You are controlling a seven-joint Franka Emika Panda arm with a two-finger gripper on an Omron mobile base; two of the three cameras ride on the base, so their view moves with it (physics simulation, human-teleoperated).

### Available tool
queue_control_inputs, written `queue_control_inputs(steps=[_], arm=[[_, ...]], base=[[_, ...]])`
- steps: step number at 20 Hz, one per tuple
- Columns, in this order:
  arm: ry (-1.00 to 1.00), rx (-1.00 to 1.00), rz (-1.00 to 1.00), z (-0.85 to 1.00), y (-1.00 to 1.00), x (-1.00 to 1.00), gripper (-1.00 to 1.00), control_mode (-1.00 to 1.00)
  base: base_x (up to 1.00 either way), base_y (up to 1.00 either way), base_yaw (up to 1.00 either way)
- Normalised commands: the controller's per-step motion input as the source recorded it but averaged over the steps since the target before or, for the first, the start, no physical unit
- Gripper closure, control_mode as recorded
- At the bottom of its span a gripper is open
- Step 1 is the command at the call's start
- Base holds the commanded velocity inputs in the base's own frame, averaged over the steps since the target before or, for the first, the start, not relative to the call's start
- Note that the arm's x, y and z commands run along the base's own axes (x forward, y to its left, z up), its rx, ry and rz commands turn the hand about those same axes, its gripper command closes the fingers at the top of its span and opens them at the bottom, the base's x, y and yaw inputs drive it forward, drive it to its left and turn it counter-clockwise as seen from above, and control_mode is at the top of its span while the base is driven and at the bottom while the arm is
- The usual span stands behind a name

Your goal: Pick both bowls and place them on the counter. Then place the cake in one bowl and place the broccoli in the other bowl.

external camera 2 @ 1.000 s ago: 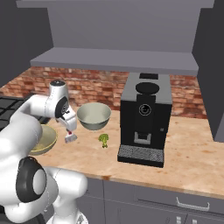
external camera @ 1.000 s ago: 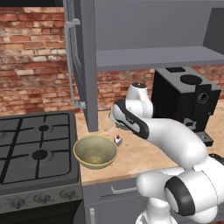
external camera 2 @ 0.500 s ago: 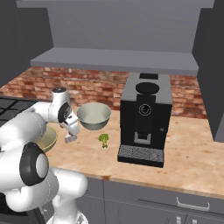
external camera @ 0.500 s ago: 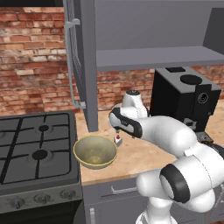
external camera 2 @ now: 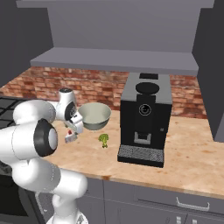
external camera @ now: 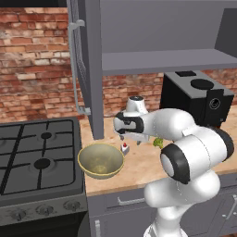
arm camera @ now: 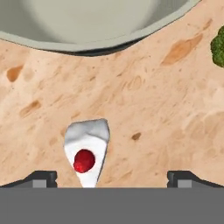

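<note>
Cake point(arm camera: 87, 154) sits right under the tool point(arm camera: 111, 178) in the hand view, a white wedge with a red cherry, lying on the bare desk point(arm camera: 144, 109) at about seven o'clock from picture centre. The tool's two dark tips stand spread wide at the bottom corners, nothing pinched between them; the cake lies nearer the left tip, touching neither. At twelve o'clock the pale rim of the grey-green bowl point(arm camera: 94, 22) cuts across the top, most of it out of frame. At two o'clock the broccoli point(arm camera: 218, 47) pokes in, sliced off by the edge.

From the left base view, the yellow-tan bowl point(external camera: 100, 160) rests on the desk just beside the stove point(external camera: 37, 162), and the cake point(external camera: 124, 147) shows as a tiny red-and-white speck at one o'clock from it, just below the wrist. The broccoli point(external camera: 158, 142) shows just right of the tool, the tool's fingertips below the hand.

From the right base view, the grey-green bowl point(external camera 2: 93, 115) stands at the tool's point(external camera 2: 75, 131) one o'clock, the cake point(external camera 2: 70, 138) just beneath the tool, the broccoli point(external camera 2: 103, 139) between bowl and coffee machine point(external camera 2: 144, 118).
</note>
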Motion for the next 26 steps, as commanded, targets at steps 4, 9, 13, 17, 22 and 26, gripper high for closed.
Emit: queue_control_inputs(steps=[4,9,13,17,22,26], arm=[[0.08,-0.03,0.0,-0.21,0.24,0.01,-1.0,-1.0],[0.13,-0.01,0.0,-0.24,0.22,0.04,-1.0,-1.0],[0.07,0.0,0.0,-0.19,0.03,0.3,-1.0,-1.0],[0.05,0.0,0.0,-0.16,0.0,0.25,-1.0,-1.0],[0.05,0.0,0.0,-0.16,0.0,0.01,-1.0,-1.0],[0.03,0.0,0.0,-0.15,0.0,-0.02,-1.0,-1.0]], base=[[0.0,0.0,0.0],[0.0,0.0,0.0],[0.0,0.0,0.0],[0.0,0.0,0.0],[0.0,0.0,0.0],[0.0,0.0,0.0]])
